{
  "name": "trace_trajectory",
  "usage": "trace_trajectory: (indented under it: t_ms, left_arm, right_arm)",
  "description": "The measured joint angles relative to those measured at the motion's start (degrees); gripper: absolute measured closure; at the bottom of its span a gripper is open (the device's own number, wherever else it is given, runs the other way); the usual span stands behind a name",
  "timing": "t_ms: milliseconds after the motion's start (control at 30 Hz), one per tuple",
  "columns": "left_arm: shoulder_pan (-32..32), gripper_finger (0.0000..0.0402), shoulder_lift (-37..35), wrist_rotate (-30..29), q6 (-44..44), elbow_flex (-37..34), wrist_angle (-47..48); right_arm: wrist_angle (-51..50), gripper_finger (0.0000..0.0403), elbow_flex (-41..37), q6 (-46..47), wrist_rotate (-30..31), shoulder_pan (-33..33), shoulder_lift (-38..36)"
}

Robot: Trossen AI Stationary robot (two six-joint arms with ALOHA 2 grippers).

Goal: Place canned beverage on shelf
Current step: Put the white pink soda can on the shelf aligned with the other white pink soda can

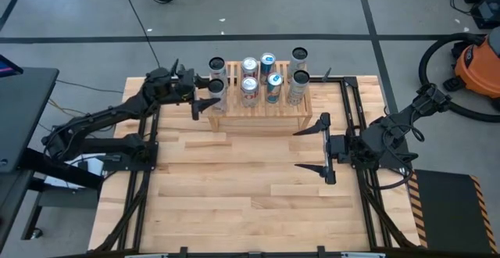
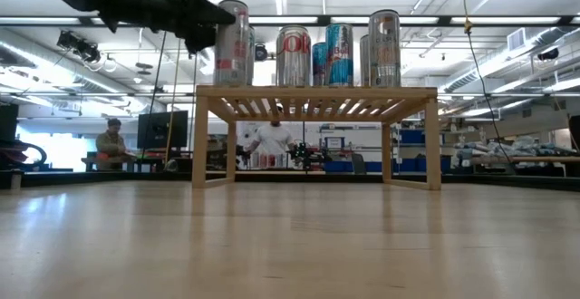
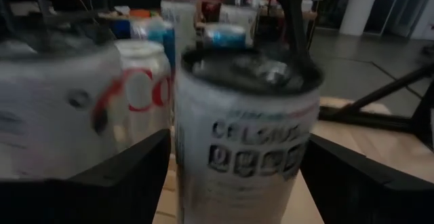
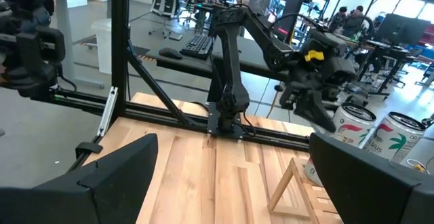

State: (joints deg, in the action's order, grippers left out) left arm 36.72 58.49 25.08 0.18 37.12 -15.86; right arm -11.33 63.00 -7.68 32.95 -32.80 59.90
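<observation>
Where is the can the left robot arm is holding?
Seen from above, the can sits at the shelf's left end, between the left end effector's fingers.

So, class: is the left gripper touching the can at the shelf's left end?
Cannot tell. The left wrist view shows the left gripper straddling the can, but contact isn't plain.

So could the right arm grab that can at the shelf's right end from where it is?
Probably yes: the right gripper is open, with bare table between it and the shelf; the can stands at that near corner.
</observation>
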Motion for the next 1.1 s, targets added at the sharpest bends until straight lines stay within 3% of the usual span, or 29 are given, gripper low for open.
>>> trace_trajectory:
  t_ms: [333, 1100]
  left_arm:
    - [2.63, 0.0086, -5.78, 0.02, -2.49, -0.02, 2.87]
    - [2.66, 0.0086, -5.86, -3.06, -2.61, -0.02, 11.41]
  right_arm:
    - [-1.29, 0.0010, 0.00, 0.00, 1.04, 0.00, 0.02]
    - [-1.70, 0.0010, 0.00, 0.02, 1.92, 0.00, 0.02]
